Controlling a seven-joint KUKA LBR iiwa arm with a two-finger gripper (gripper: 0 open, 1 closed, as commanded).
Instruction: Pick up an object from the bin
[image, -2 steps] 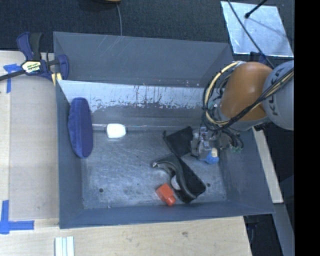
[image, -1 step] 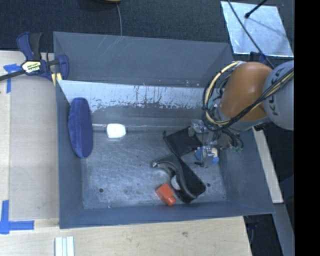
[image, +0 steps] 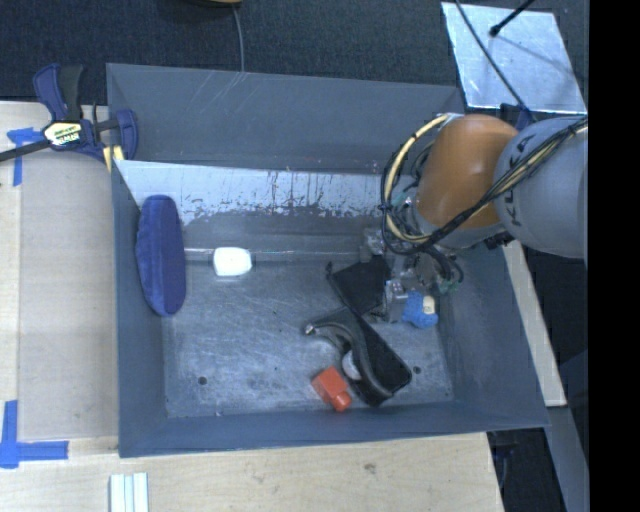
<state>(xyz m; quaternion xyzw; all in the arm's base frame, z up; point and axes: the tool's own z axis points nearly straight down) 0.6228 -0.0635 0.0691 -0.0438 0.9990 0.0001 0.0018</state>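
Note:
My gripper (image: 397, 283) hangs low at the right side of the bin, under the arm's orange cover. It stands at the upper right end of a long black tool (image: 372, 352) that runs diagonally toward the bin's front, with a grey hooked part (image: 326, 327) on its left. A small red piece (image: 332, 389) lies at the tool's lower end. A small blue thing (image: 421, 312) sits just right of and below the gripper, close against it. I cannot tell whether anything is held.
A dark blue oval pad (image: 161, 254) leans along the bin's left wall. A small white block (image: 232, 262) lies near the back, left of the middle. The arm and its cables cover the bin's right rear corner.

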